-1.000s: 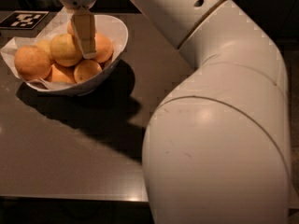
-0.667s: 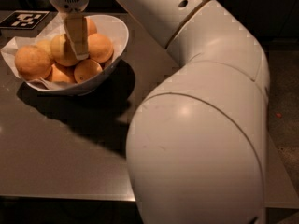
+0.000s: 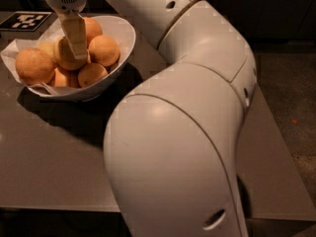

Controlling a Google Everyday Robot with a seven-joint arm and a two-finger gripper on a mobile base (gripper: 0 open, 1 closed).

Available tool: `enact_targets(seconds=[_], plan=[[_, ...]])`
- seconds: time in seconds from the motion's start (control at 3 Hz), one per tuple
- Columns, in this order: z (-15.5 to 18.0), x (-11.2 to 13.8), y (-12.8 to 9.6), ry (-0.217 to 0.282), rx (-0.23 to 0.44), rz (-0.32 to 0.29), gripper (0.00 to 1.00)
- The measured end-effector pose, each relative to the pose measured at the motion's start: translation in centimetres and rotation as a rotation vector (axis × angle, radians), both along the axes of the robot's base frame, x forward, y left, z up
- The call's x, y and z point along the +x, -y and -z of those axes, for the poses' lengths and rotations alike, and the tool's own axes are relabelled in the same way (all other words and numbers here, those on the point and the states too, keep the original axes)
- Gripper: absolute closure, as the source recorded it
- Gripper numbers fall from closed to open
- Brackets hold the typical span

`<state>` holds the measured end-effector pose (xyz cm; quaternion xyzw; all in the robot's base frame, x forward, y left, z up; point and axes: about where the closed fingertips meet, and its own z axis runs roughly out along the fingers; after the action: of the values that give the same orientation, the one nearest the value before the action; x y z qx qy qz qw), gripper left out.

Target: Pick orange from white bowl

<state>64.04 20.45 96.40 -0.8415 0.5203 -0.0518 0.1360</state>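
The glossy white bowl (image 3: 123, 33), lined with crinkled white paper (image 3: 12, 51), sits at the far left of the grey counter (image 3: 49, 157), heaped with round oranges. The robot's pale hand (image 3: 76, 48) reaches down into it from above, its beige tip against the middle orange (image 3: 62, 59); whether it grips, I cannot tell. The bulky white arm (image 3: 197, 83) fills the foreground. A black-and-white square marker (image 3: 25, 20) lies just behind the bowl.
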Motion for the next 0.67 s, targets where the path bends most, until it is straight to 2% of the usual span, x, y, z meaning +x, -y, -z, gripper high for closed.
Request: enact_targets(seconds=[0.67], plan=[[1.02, 1.26, -1.01, -0.001, -0.024, -0.031, 0.35]])
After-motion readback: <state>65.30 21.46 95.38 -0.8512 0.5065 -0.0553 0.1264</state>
